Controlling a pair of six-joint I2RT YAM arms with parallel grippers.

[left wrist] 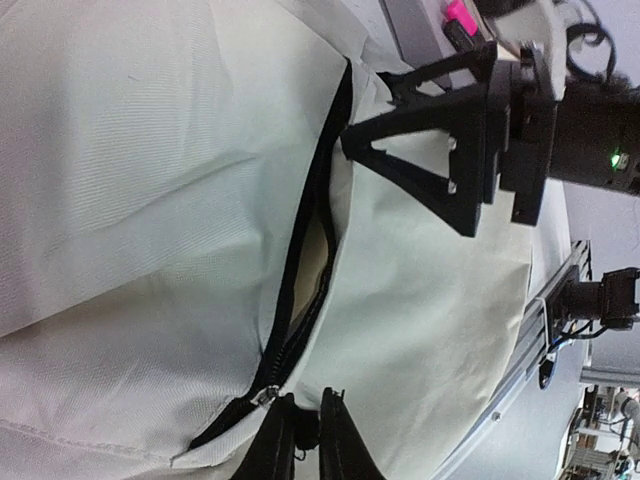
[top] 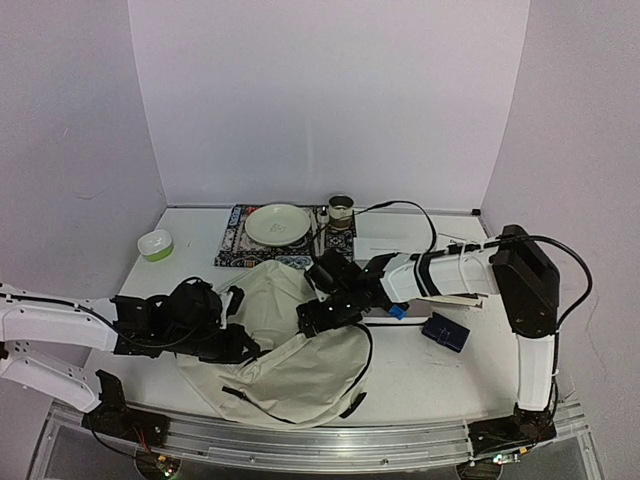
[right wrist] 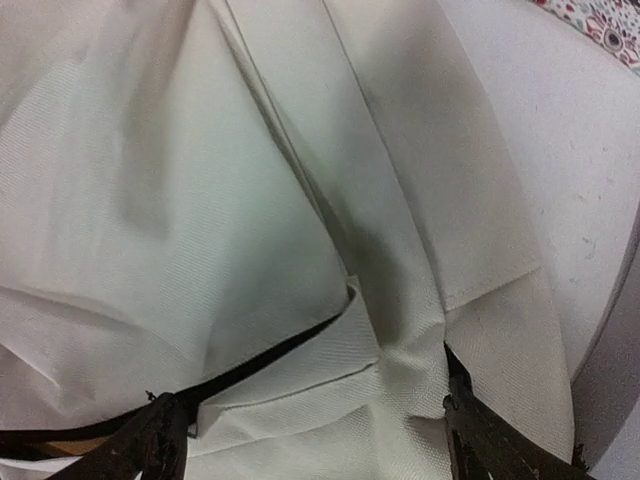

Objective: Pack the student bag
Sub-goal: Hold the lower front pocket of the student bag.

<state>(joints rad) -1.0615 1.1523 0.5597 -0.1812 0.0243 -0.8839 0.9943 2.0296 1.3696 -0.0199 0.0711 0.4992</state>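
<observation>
The student bag (top: 290, 360), a large cream fabric backpack with black trim, lies flat at the front middle of the table. Its black zipper (left wrist: 300, 250) is partly open and shows a tan gap. My left gripper (top: 238, 345) is at the bag's left edge. In the left wrist view it (left wrist: 305, 400) is shut on the black zip pull, right beside the metal slider (left wrist: 265, 395). My right gripper (top: 325, 315) is over the bag's top. In the right wrist view it (right wrist: 315, 420) is open wide, with a fold of bag fabric (right wrist: 330, 350) between the fingers.
A patterned mat (top: 232, 248) at the back holds a pale plate (top: 278, 224). A green bowl (top: 155, 243) is at the back left, a tin (top: 341, 208) and a white box (top: 390, 243) at the back right. A navy pouch (top: 446, 331) lies right of the bag.
</observation>
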